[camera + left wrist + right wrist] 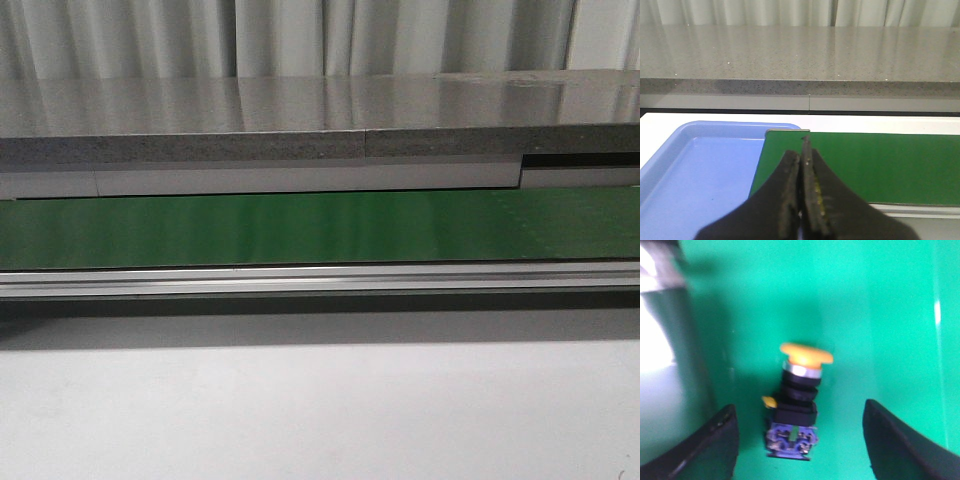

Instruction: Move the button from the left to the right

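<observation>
Button [798,405] lies on its side on the green belt [880,315], orange cap pointing away from the right gripper [799,440], whose two fingers stand wide apart, one on each side of the black body and touching nothing. The step in hand looks like the grasp. To do it well, the gripper should come down squarely over the boxy body rather than the round cap or metal collar, which could slip, then close evenly so the button does not roll. The left gripper [802,170] is pressed together and empty, hanging by the belt's end next to a blue tray [700,170]. The front view shows neither arm nor the button.
</observation>
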`<action>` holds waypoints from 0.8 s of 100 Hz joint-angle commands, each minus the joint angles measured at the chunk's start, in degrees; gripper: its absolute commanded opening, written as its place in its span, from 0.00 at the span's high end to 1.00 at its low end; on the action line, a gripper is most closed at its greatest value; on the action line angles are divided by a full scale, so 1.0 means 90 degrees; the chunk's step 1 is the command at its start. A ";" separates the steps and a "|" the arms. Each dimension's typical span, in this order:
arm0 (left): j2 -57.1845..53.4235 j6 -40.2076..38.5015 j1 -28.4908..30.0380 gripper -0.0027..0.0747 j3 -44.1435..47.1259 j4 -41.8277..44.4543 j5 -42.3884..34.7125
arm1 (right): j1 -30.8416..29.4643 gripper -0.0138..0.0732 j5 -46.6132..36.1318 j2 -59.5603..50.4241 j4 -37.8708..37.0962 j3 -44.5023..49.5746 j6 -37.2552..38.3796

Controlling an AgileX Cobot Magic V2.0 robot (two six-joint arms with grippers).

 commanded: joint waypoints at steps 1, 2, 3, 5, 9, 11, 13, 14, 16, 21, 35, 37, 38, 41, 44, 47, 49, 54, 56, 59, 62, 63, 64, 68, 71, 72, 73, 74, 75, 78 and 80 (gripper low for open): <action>0.0033 -0.0006 -0.0045 0.99 -0.0165 -0.0055 -0.0476 | 0.0123 0.24 -0.0459 -0.0717 0.0363 -0.0212 0.0036; 0.0033 -0.0006 -0.0045 0.99 -0.0165 -0.0055 -0.0476 | 0.0135 0.24 -0.0478 -0.0746 0.0393 -0.0212 0.0036; 0.0033 -0.0006 -0.0045 0.99 -0.0165 -0.0055 -0.0476 | 0.0162 0.24 -0.0514 -0.0802 0.0423 -0.0212 0.0036; 0.0033 -0.0006 -0.0045 0.99 -0.0165 -0.0055 -0.0476 | 0.0194 0.24 -0.0555 -0.0891 0.0516 -0.0212 0.0036; 0.0033 -0.0006 -0.0045 0.99 -0.0165 -0.0055 -0.0476 | 0.0296 0.24 -0.0681 -0.1044 0.0656 -0.0183 0.0036; 0.0033 -0.0006 -0.0045 0.99 -0.0165 -0.0055 -0.0476 | 0.0352 0.24 -0.0740 -0.1137 0.0714 -0.0172 0.0036; 0.0033 -0.0006 -0.0045 0.99 -0.0165 -0.0055 -0.0476 | 0.0408 0.24 -0.0788 -0.1235 0.0782 -0.0155 0.0036; 0.0033 -0.0006 -0.0045 0.99 -0.0165 -0.0055 -0.0476 | 0.0429 0.24 -0.0802 -0.1268 0.0807 -0.0140 0.0036; 0.0033 -0.0006 -0.0045 0.99 -0.0165 -0.0055 -0.0476 | 0.0491 0.24 -0.0848 -0.1368 0.0876 -0.0110 0.0036; 0.0033 -0.0006 -0.0045 0.99 -0.0165 -0.0055 -0.0476 | 0.0638 0.24 -0.0948 -0.1612 0.1021 -0.0011 0.0036; 0.0033 -0.0006 -0.0045 0.99 -0.0165 -0.0055 -0.0476 | 0.1081 0.24 -0.1329 -0.2372 0.1296 0.0531 0.0036; 0.0033 -0.0006 -0.0045 0.99 -0.0165 -0.0055 -0.0476 | 0.1144 0.24 -0.1411 -0.2497 0.1345 0.0647 0.0036; 0.0033 -0.0006 -0.0045 0.99 -0.0165 -0.0055 -0.0476 | 0.1187 0.24 -0.1467 -0.2581 0.1364 0.0688 0.0036; 0.0033 -0.0006 -0.0045 0.99 -0.0165 -0.0055 -0.0476 | 0.1277 0.24 -0.1584 -0.2749 0.1440 0.0857 0.0036; 0.0033 -0.0006 -0.0045 0.99 -0.0165 -0.0055 -0.0476 | 0.1368 0.24 -0.1707 -0.2922 0.1483 0.1089 0.0036; 0.0033 -0.0006 -0.0045 0.99 -0.0165 -0.0055 -0.0476 | 0.1457 0.24 -0.1837 -0.3101 0.1513 0.1289 0.0036; 0.0033 -0.0006 -0.0045 0.99 -0.0165 -0.0055 -0.0476 | 0.1523 0.24 -0.1938 -0.3235 0.1534 0.1442 0.0036; 0.0033 -0.0006 -0.0045 0.99 -0.0165 -0.0055 -0.0476 | 0.1666 0.24 -0.2179 -0.3558 0.1559 0.1818 0.0036; 0.0033 -0.0006 -0.0045 0.99 -0.0165 -0.0055 -0.0476 | 0.1720 0.24 -0.2275 -0.3700 0.1559 0.1983 0.0036; 0.0033 -0.0006 -0.0045 0.99 -0.0165 -0.0055 -0.0476 | 0.1796 0.24 -0.2406 -0.3939 0.1559 0.2208 0.0036; 0.0033 -0.0006 -0.0045 0.99 -0.0165 -0.0055 -0.0476 | 0.1849 0.24 -0.2538 -0.4137 0.1572 0.2434 0.0036; 0.0033 -0.0006 -0.0045 0.99 -0.0165 -0.0055 -0.0476 | 0.1860 0.24 -0.2559 -0.4187 0.1572 0.2545 0.0036; 0.0033 -0.0006 -0.0045 0.99 -0.0165 -0.0055 -0.0476 | 0.1884 0.24 -0.2602 -0.4289 0.1588 0.2600 0.0036; 0.0033 -0.0006 -0.0045 0.99 -0.0165 -0.0055 -0.0476 | 0.1934 0.24 -0.2692 -0.4543 0.1635 0.2936 0.0036; 0.0033 -0.0006 -0.0045 0.99 -0.0165 -0.0055 -0.0476 | 0.1971 0.24 -0.2759 -0.4810 0.1669 0.3154 0.0036; 0.0033 -0.0006 -0.0045 0.99 -0.0165 -0.0055 -0.0476 | 0.1981 0.24 -0.2772 -0.4864 0.1669 0.3210 0.0036; 0.0033 -0.0006 -0.0045 0.99 -0.0165 -0.0055 -0.0476 | 0.1987 0.24 -0.2786 -0.4970 0.1669 0.3319 0.0036; 0.0033 -0.0006 -0.0045 0.99 -0.0165 -0.0055 -0.0476 | 0.2000 0.24 -0.2815 -0.5024 0.1710 0.3373 0.0036; 0.0033 -0.0006 -0.0045 0.99 -0.0165 -0.0055 -0.0476 | 0.2006 0.24 -0.2830 -0.5078 0.1717 0.3482 0.0036; 0.0033 -0.0006 -0.0045 0.99 -0.0165 -0.0055 -0.0476 | 0.2023 0.24 -0.2894 -0.5355 0.1736 0.3692 0.0036; 0.0033 -0.0006 -0.0045 0.99 -0.0165 -0.0055 -0.0476 | 0.2027 0.24 -0.2920 -0.5519 0.1736 0.3848 0.0036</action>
